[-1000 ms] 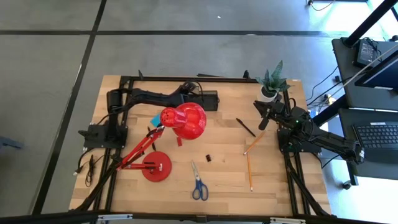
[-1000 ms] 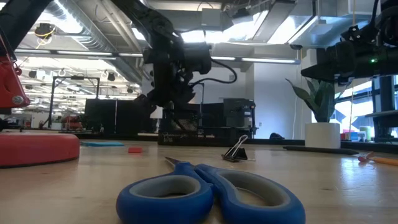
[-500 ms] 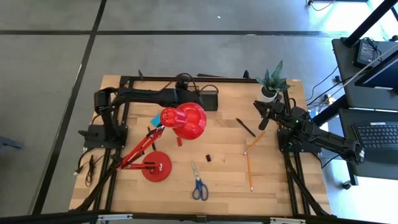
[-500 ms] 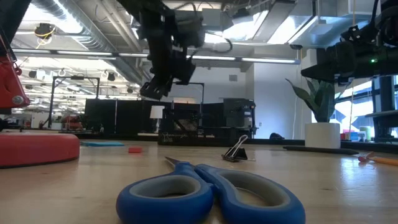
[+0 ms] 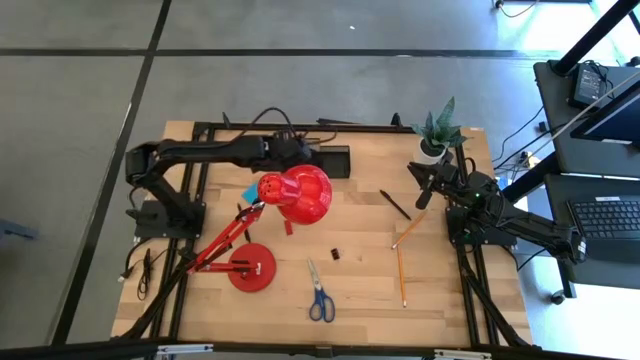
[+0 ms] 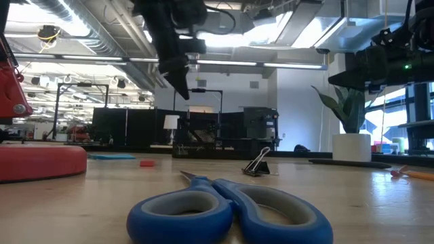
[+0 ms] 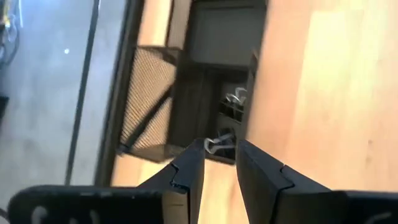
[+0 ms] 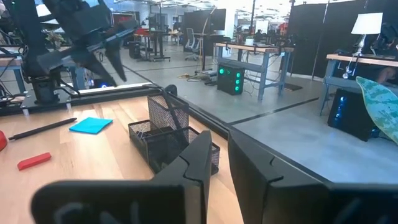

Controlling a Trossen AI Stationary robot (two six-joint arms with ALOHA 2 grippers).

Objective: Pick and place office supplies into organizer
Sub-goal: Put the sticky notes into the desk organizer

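The blue-handled scissors [image 6: 227,213] are lying closest in the low view, with a binder clip [image 6: 257,165] standing behind them; the high view shows the scissors [image 5: 319,296] at the near edge of the table [image 5: 360,280], right of the red lamp base [image 5: 251,268]. Two pencils [image 5: 402,262] and a black pen [image 5: 394,204] are lying toward the right. Only the left wrist view is showing the left gripper [image 7: 219,155] with its jaws a little apart, holding nothing, hanging above the black mesh organizer [image 7: 186,112], which is sitting at the far edge of the table [image 5: 328,161]. A second ago this arm was lower; now it is lifting and reaching over the organizer. The right gripper [image 8: 214,158] is waiting near the potted plant [image 5: 436,134], jaws a little apart, holding nothing. No writing is readable.
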